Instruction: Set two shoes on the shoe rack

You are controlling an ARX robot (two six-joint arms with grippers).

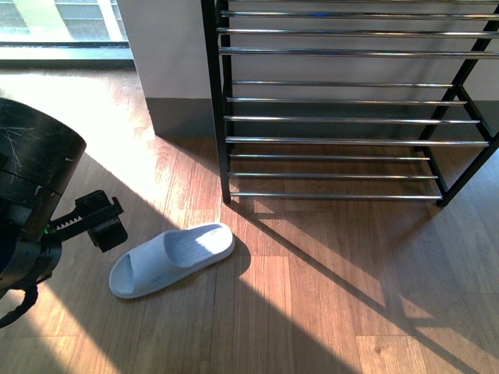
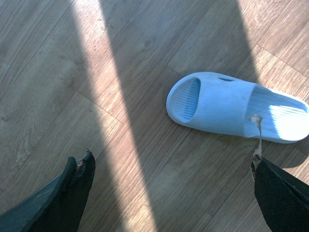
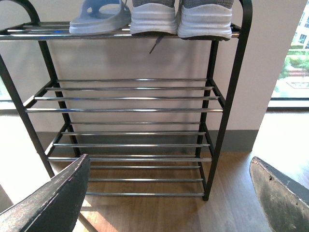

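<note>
Front view: wood-plank floor [image 1: 327, 312], hard sun patches and long diagonal shadows across it. Grey wall [image 1: 168, 62] with darker skirting behind, window [image 1: 58, 22] far left. Shoe rack [image 1: 343, 101] stands against the wall, black side frames, chrome rods; the tiers visible here carry nothing. Left gripper [image 1: 100, 222] low over the floor, jaw state not readable from this angle. One pale blue slide sandal [image 1: 171, 259] lies flat on the floor just beside that gripper, on its rack side, well short of the rack's bottom rods.

Left wrist view: left gripper [image 2: 171, 181] spread wide, nothing between the fingers [image 2: 77, 179]. Sandal [image 2: 236, 107] ahead of the fingertips and off toward one finger, sole down, not touched. Sun stripe runs across the planks [image 2: 96, 87] between the fingers.

Right wrist view: right gripper [image 3: 169, 193] spread wide, empty, facing the rack [image 3: 130, 111] head-on. Top tier, above and beyond the gripper: second sandal [image 3: 99, 19] beside two grey sneakers [image 3: 181, 17], white heels outward, touching side by side. Lower tiers bare. Window [image 3: 292, 72] beyond one finger.
</note>
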